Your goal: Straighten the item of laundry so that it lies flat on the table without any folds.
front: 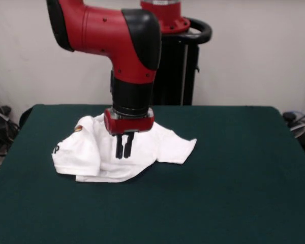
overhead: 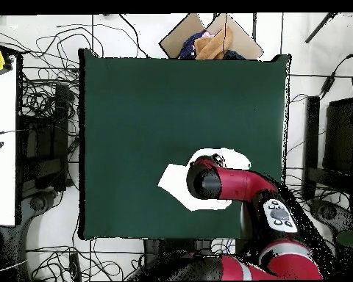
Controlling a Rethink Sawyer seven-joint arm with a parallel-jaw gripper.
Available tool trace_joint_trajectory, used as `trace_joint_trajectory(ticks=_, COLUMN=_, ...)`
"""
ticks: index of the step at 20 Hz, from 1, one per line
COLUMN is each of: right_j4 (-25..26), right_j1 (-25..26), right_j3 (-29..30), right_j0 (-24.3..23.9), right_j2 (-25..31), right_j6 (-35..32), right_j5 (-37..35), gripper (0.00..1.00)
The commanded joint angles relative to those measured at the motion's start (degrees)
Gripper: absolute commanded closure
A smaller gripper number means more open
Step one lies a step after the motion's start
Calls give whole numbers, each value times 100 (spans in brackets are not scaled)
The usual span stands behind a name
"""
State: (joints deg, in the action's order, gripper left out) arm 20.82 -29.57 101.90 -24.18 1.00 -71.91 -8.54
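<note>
The white T-shirt [front: 89,152] lies crumpled and folded over itself on the dark green table [front: 234,178], left of centre toward the far side. One sleeve [front: 180,150] sticks out to the right, and a bit of print shows at the shirt's left edge. My gripper [front: 124,151] hangs straight down over the middle of the shirt, its two black fingers close together, tips above the cloth. No cloth is pinched. In the overhead view the arm covers most of the shirt [overhead: 173,182] and hides the gripper; the table [overhead: 135,110] shows as bare green.
The black pedestal [front: 178,66] stands behind the table's far edge. In the overhead view an open cardboard box with clothes [overhead: 209,40] sits beyond the table's top edge, cables [overhead: 47,110] run over the floor, and a white table [overhead: 3,147] stands at the left.
</note>
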Motion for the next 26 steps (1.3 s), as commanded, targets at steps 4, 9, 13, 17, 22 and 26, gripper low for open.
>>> trace_joint_trajectory(ticks=4, right_j4=-42, right_j1=1337, right_j3=-115, right_j0=-295, right_j2=758, right_j6=-970, right_j5=590, gripper=100)
trace_joint_trajectory(ticks=9, right_j4=-76, right_j1=1351, right_j3=-153, right_j0=-213, right_j2=663, right_j6=-1021, right_j5=770, gripper=0)
trace_joint_trajectory(ticks=13, right_j4=-245, right_j1=1044, right_j3=-24, right_j0=-60, right_j2=575, right_j6=-1139, right_j5=610, gripper=0)
trace_joint_trajectory(ticks=17, right_j4=-225, right_j1=971, right_j3=-46, right_j0=-88, right_j2=621, right_j6=-1064, right_j5=528, gripper=0)
trace_joint_trajectory(ticks=22, right_j4=-274, right_j1=1345, right_j3=-209, right_j0=-85, right_j2=653, right_j6=-1234, right_j5=949, gripper=0)
trace_joint_trajectory(ticks=26, right_j4=-350, right_j1=1517, right_j3=-382, right_j0=144, right_j2=592, right_j6=-1201, right_j5=797, gripper=0)
